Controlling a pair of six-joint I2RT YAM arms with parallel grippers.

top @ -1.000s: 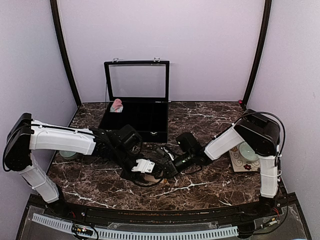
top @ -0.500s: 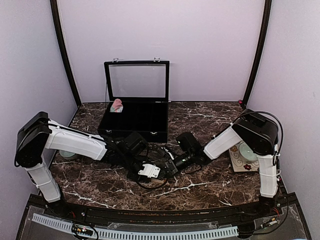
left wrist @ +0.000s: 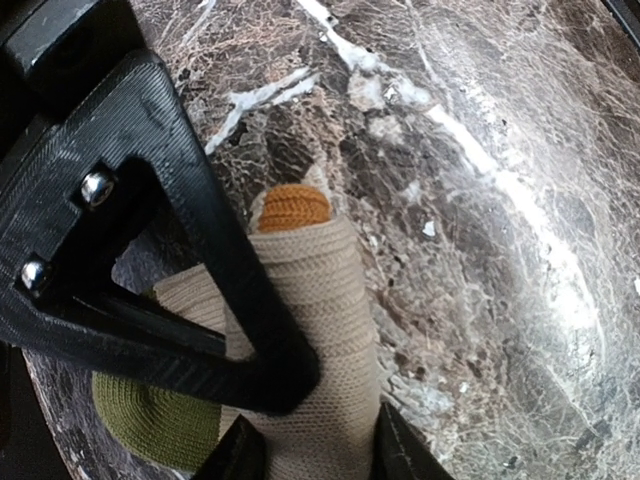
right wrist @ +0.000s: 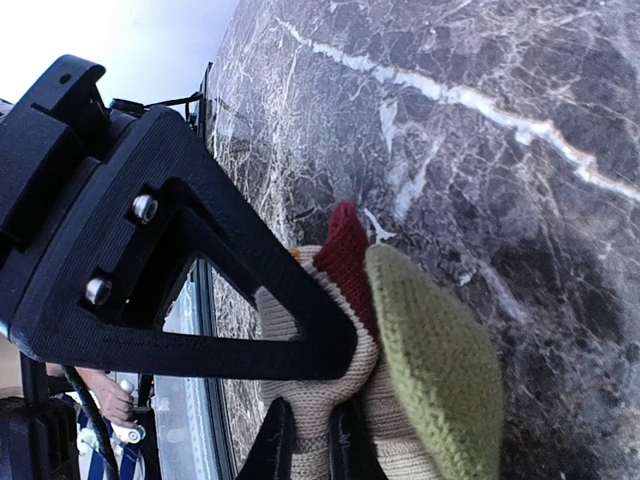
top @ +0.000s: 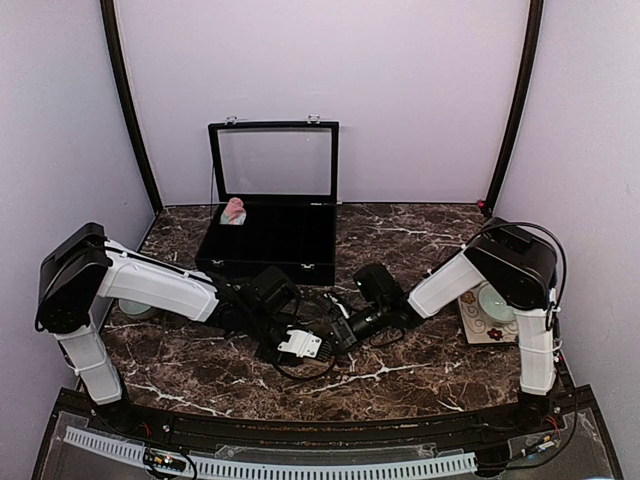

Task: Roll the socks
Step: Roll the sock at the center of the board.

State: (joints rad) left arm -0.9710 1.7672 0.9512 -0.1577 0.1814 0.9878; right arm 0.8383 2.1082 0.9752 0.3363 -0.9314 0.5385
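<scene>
With the tan sock [left wrist: 322,300] on the desk [left wrist: 480,200] just in front of the black case [top: 265,262], left gripper [left wrist: 315,420] part open around its rolled body and right gripper [right wrist: 312,400] pinched tight on its maroon-and-olive end, we judge the roll needs even tension, without dragging.

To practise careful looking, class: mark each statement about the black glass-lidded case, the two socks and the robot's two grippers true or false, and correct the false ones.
1. The black glass-lidded case stands open. True.
2. The rolled pink fabric sock lies on the dark veined marble table. False: it sits in the case's back left corner.
3. The left gripper is part open around the tan knitted sock. True.
4. The right gripper is open and empty. False: it is pinched shut on the tan sock's fabric.
5. The tan sock is inside the case. False: it is in front of the case, over the marble.
</scene>
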